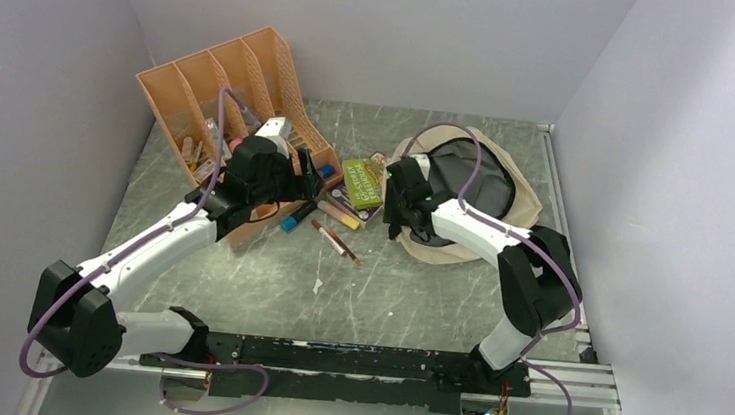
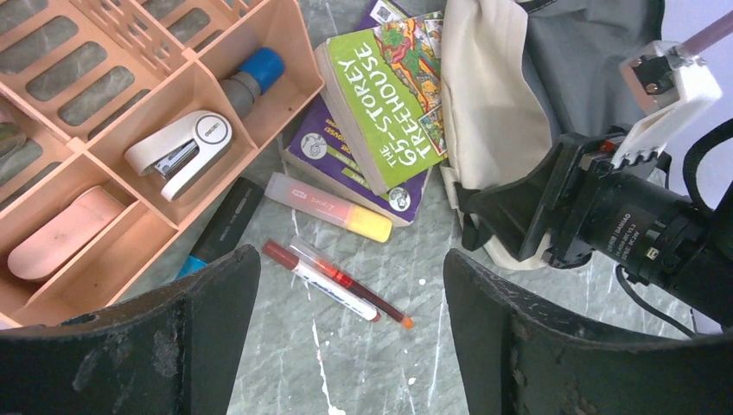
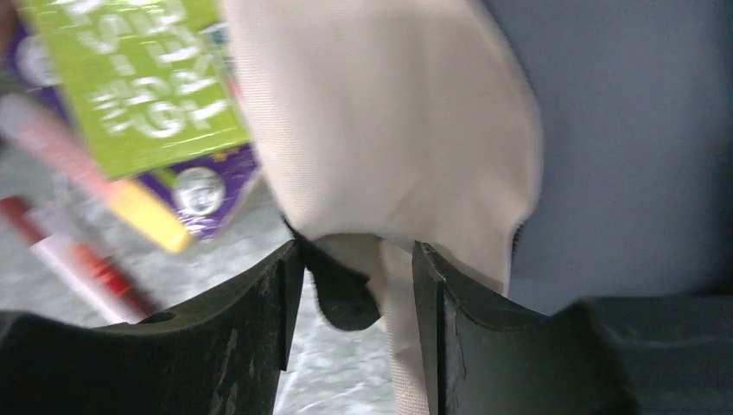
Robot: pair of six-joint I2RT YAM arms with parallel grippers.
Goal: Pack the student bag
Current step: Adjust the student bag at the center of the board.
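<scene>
The student bag point(image 1: 528, 197) is a cream fabric backpack lying at the back right, with its dark grey lining facing up. My right gripper point(image 1: 395, 213) is at the bag's left edge. In the right wrist view the gripper point(image 3: 356, 259) is part open around a bunched fold of the bag point(image 3: 380, 112), cream cloth and a black tab filling the gap at the fingertips. My left gripper point(image 2: 350, 264) hangs open over a red marker point(image 2: 318, 278) and a clear red pen point(image 2: 356, 287) on the table, touching neither. In the top view my left gripper point(image 1: 296, 179) is beside the organizer's front.
An orange file organizer point(image 1: 214, 84) at the back left holds a stapler point(image 2: 177, 151), a blue-capped marker point(image 2: 251, 73) and a pink eraser point(image 2: 60, 233). A green book point(image 2: 389, 95) lies on a purple book point(image 2: 341, 160) beside the bag. A yellow highlighter point(image 2: 328, 206) and a black marker point(image 2: 220, 225) lie nearby.
</scene>
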